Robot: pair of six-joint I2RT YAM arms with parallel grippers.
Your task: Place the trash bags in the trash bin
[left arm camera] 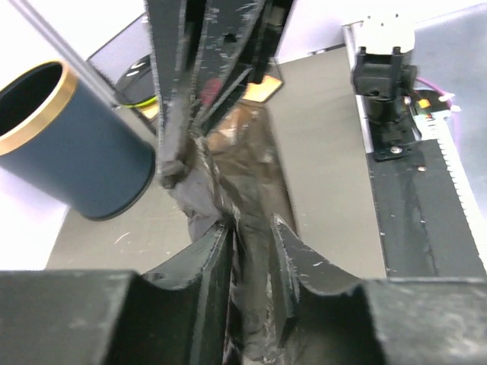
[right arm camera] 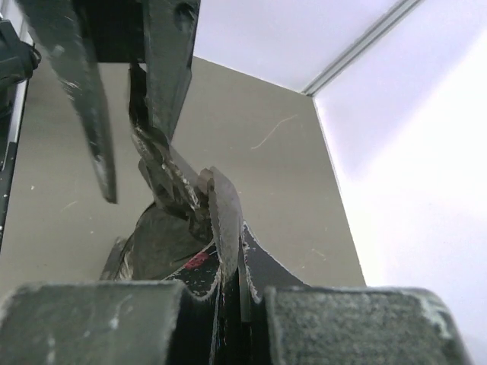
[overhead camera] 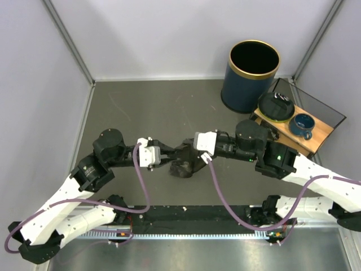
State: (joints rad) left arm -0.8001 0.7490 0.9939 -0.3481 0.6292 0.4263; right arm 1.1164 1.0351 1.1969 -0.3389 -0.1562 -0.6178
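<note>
both hands at the bag, bin still waiting

my left gripper (left arm camera: 243, 251) is opening and my right gripper (right arm camera: 228, 228) is clamped on the trash bag (overhead camera: 183, 164) mid-table; the trash bin (overhead camera: 252, 76) stands far right, nothing visibly inside yet.

Place: a lab test cell for robot work
Walls: plain white panels (overhead camera: 169, 34) with metal corner strips close the space on three sides
Floor: a bare grey table (overhead camera: 152, 107), scuffed
Rig: two arms bolted to a black rail (overhead camera: 192, 217) at the near edge, purple cables (overhead camera: 141, 186) looping from them
Props: a small wooden board (overhead camera: 316, 132) in the corner, bearing a blue cup (overhead camera: 302, 124)
</note>
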